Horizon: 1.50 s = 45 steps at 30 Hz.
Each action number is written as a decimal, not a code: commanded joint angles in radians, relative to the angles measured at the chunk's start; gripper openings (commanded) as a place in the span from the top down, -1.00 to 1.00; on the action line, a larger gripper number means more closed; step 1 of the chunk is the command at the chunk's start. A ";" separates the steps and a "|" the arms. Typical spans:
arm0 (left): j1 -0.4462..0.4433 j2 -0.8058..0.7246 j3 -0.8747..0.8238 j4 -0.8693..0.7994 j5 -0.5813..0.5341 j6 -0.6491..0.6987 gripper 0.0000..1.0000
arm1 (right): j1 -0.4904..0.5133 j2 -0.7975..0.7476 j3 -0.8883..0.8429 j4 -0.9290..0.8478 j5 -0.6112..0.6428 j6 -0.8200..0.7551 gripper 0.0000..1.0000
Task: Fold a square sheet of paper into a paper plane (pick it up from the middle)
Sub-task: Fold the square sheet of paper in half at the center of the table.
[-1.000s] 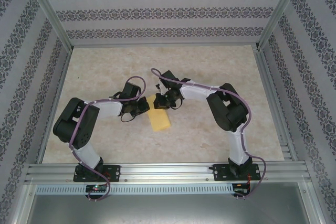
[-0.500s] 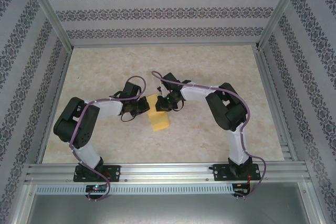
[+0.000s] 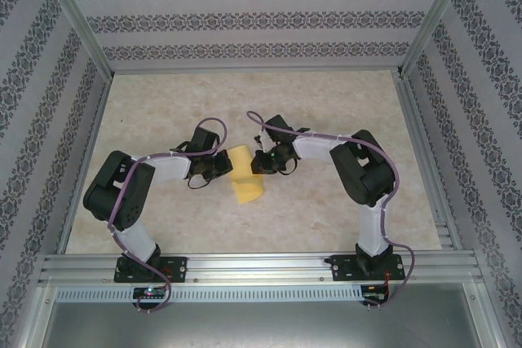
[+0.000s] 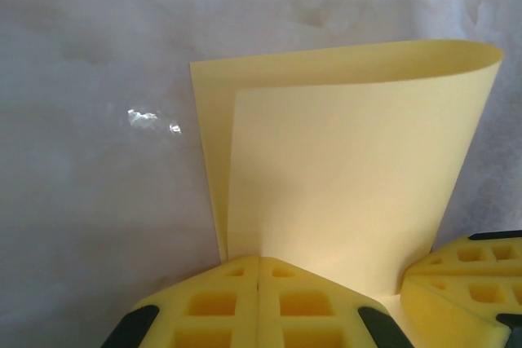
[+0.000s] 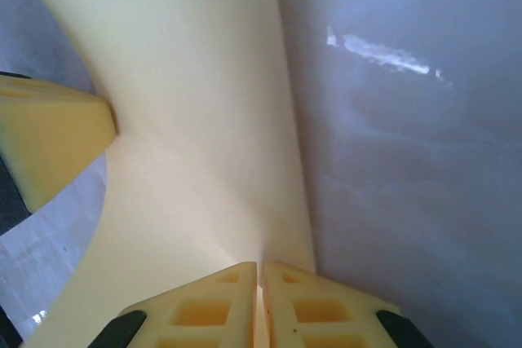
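- Left gripper first: in its wrist view its two yellow pads are pressed flat together, with no gap along the seam between them.
- We see the near edge of the square sheet of paper run straight into that seam, so this gripper is clamped on the sheet.
- Right gripper next: its own view shows its pads drawn almost together, with only a hairline slit between them.
- We see the yellow paper pucker towards that slit and meet it, so this gripper is about to grip the sheet too, at its right edge.
- Each wrist view also catches a finger of the other gripper just beside its own.
- From above, we find the sheet between the two grippers, a narrow yellow strip running from them towards the near edge of the tabletop.
- From the left wrist we see the sheet doubled over, its upper layer offset from the lower, and joined by a soft rounded bend at the far end rather than a sharp crease.
- Both arms reach inward, so the two grippers face each other across the paper near the middle of the tabletop.
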<state>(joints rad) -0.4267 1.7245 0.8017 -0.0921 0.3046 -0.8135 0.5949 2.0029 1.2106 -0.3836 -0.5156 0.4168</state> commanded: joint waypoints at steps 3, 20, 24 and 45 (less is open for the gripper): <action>-0.012 0.096 -0.043 -0.158 -0.106 0.014 1.00 | -0.010 -0.055 0.011 0.065 -0.021 0.046 0.75; -0.021 0.115 -0.039 -0.181 -0.110 0.003 1.00 | -0.001 0.118 0.132 0.109 0.002 0.114 1.00; -0.021 0.118 -0.041 -0.186 -0.112 0.001 1.00 | -0.051 0.109 0.087 0.110 0.035 0.108 1.00; -0.022 0.116 -0.021 -0.216 -0.112 0.010 1.00 | -0.015 0.175 0.244 0.111 0.045 0.127 0.98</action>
<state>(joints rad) -0.4335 1.7451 0.8326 -0.1139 0.3042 -0.8135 0.5907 2.1353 1.4231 -0.2619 -0.5022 0.5335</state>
